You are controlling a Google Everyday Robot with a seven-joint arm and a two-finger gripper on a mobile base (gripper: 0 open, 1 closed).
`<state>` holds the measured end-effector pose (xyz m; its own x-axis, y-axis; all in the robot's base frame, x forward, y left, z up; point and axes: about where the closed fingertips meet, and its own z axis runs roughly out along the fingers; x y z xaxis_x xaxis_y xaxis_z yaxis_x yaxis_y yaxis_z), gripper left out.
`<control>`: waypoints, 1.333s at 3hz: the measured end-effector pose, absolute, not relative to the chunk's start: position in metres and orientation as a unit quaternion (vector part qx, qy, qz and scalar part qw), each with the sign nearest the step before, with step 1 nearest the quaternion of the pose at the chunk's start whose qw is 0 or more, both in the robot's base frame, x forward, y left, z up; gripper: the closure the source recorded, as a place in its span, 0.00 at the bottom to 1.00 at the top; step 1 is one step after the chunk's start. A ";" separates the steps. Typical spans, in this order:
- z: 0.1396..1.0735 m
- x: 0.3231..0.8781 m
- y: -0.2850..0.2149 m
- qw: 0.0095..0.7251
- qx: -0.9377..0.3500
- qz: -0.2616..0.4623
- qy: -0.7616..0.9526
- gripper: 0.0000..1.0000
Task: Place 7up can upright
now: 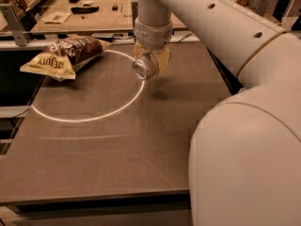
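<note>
The 7up can [143,67] is a small silver can lying on its side in the air, its shiny round end turned toward the camera. My gripper [151,62] is shut on the can and holds it above the dark table [103,140], near the right edge of the white ring painted on the top. A shadow of the can falls on the table below and to the right. The fingers [163,60] are tan pads pressed on the can's sides.
A brown-and-yellow chip bag [63,55] lies at the table's back left, over the ring's edge. My large white arm [244,102] fills the right side of the view. A second table with small items [84,8] stands behind.
</note>
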<state>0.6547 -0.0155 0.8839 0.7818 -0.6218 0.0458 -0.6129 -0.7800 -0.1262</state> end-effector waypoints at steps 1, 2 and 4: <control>0.922 0.636 -0.019 0.053 -0.953 -0.064 0.291 1.00; 0.952 0.626 -0.023 0.066 -0.958 -0.078 0.269 1.00; 0.990 0.569 -0.063 0.121 -0.967 -0.131 0.182 1.00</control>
